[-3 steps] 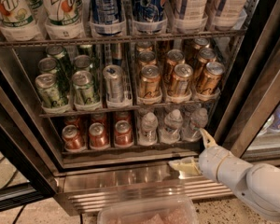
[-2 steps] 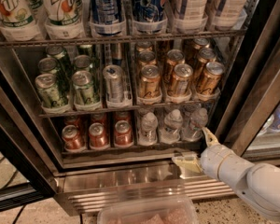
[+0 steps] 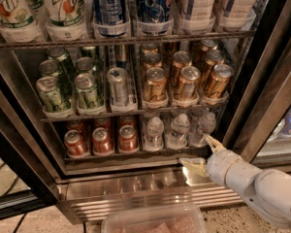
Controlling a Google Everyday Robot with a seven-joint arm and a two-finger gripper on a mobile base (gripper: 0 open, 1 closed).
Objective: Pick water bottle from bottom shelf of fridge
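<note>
Three small clear water bottles stand at the right of the bottom shelf of the fridge: one on the left, one in the middle and one on the right. My gripper, on a white arm coming from the lower right, is open. It hangs just in front of and below the right bottle, at the shelf's front edge. Its upper finger points at that bottle's base and the lower finger lies over the steel ledge. It holds nothing.
Red cans fill the shelf's left lanes. Green cans and gold cans sit on the rack above, tall bottles higher up. The dark door edge is close on the right. A steel grille base and a clear plastic tray are below.
The gripper has barely shifted, edging a little left toward the shelf front. The bottles and cans have not moved.
</note>
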